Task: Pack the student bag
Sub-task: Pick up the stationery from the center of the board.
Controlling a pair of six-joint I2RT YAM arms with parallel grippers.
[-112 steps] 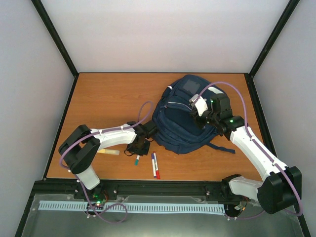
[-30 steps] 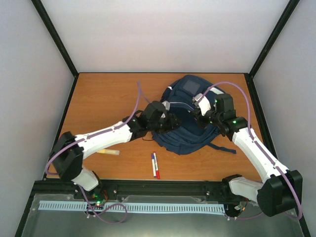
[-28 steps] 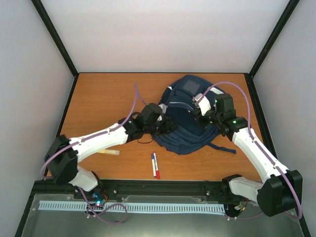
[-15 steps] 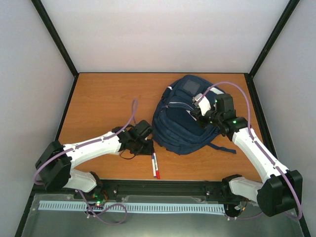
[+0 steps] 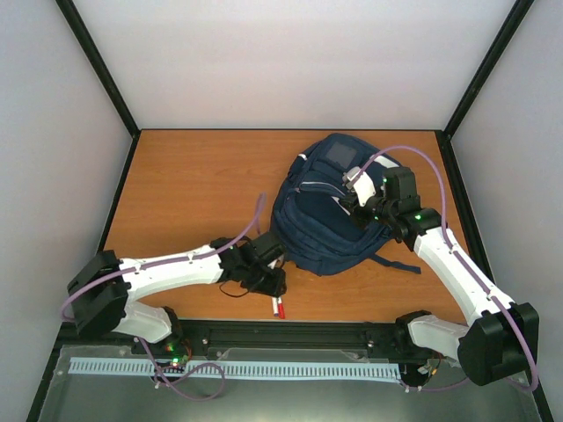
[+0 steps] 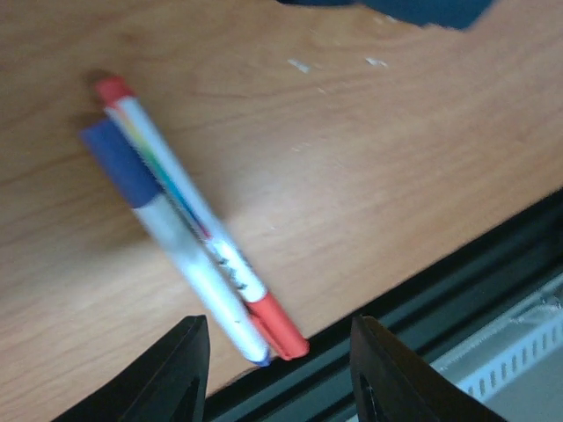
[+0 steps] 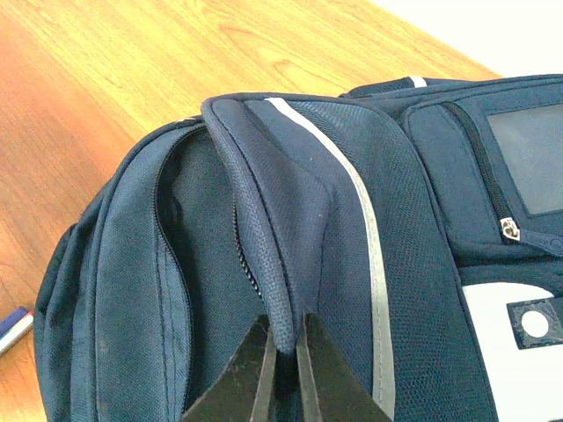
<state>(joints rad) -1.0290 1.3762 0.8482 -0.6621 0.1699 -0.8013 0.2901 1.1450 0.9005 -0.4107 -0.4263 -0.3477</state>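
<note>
The student bag (image 5: 321,220), navy with a thin white stripe, lies at the right back of the table, its main zip open. My right gripper (image 5: 356,195) is shut on a raised fold of the bag's fabric (image 7: 283,338) beside the open zip. Two marker pens lie side by side near the table's front edge: one has a blue cap (image 6: 119,160), the other red ends (image 6: 273,321). My left gripper (image 6: 278,327) hangs open just above their near ends, touching neither pen. From above, the left gripper (image 5: 273,286) covers most of the pens; only their near ends show.
The black front rail (image 6: 457,264) runs right in front of the pens' near ends. A dark bag strap (image 5: 396,264) trails onto the wood at the right. A pen tip (image 7: 13,327) shows at the left edge of the right wrist view.
My left arm pulled back from the bag toward the front edge and swung right, ending over the two pens. The right gripper kept its hold on the bag's fold and stayed put.
</note>
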